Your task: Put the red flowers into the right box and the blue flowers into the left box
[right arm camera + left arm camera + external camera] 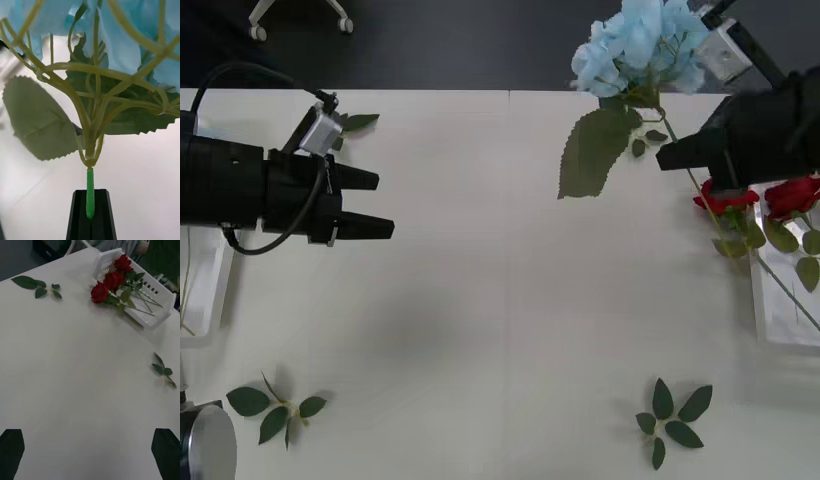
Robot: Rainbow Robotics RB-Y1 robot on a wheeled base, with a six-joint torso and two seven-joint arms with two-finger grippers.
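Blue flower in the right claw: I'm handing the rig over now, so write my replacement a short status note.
Right claw: shut on the stem of a blue flower, held up at the table's far right.
Left claw: open, holding nothing, high over the table's left side.
Red flowers: three visible, lying in the right box, blooms hanging over its rim.
Left box: a blue flower partly visible in it.
Left: get the held blue flower across to the left box.
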